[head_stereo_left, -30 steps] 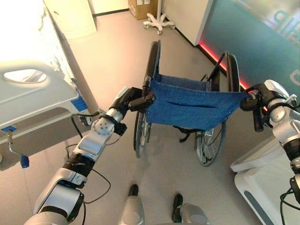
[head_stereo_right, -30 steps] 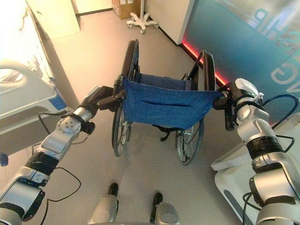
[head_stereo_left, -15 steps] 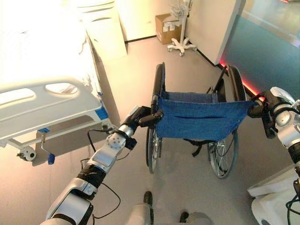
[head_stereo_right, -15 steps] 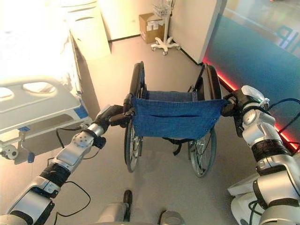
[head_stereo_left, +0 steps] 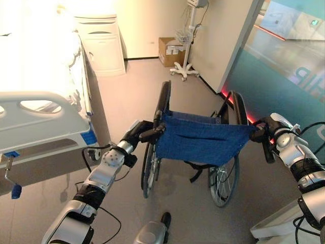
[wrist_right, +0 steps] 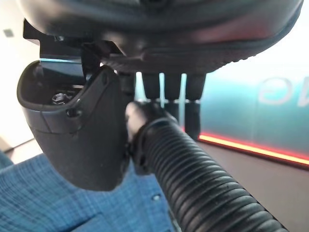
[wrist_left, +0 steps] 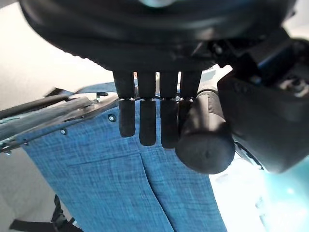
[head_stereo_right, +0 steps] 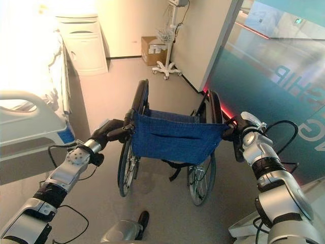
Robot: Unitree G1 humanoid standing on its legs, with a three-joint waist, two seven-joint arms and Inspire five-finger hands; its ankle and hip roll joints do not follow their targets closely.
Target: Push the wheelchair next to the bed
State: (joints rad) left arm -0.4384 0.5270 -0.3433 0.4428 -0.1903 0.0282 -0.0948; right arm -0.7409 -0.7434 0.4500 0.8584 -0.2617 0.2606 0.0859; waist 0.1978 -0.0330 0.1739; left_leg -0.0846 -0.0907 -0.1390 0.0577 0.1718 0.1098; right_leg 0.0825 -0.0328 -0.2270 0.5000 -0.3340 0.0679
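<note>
The wheelchair (head_stereo_left: 203, 142), with a blue denim back and black wheels, stands in the middle of the floor, facing away from me. My left hand (head_stereo_left: 137, 133) is curled round its left push handle (wrist_left: 203, 140), with the fingers (wrist_left: 147, 121) wrapped over the grip. My right hand (head_stereo_left: 264, 134) is shut on the ribbed right push handle (wrist_right: 193, 179), thumb (wrist_right: 82, 125) beside it. The bed (head_stereo_left: 40, 122), with a white footboard, lies to the left of the wheelchair, a strip of floor between them.
A white bedside cabinet (head_stereo_left: 104, 44) stands by the far wall. A cardboard box (head_stereo_left: 170, 51) and a wheeled stand (head_stereo_left: 184, 71) sit beyond the wheelchair. A teal glass wall (head_stereo_left: 274, 76) runs along the right. White equipment (head_stereo_left: 277, 229) stands at the lower right.
The whole picture has shifted downward, so the camera has moved and more of the far room shows. Both hands stay on the push handles.
</note>
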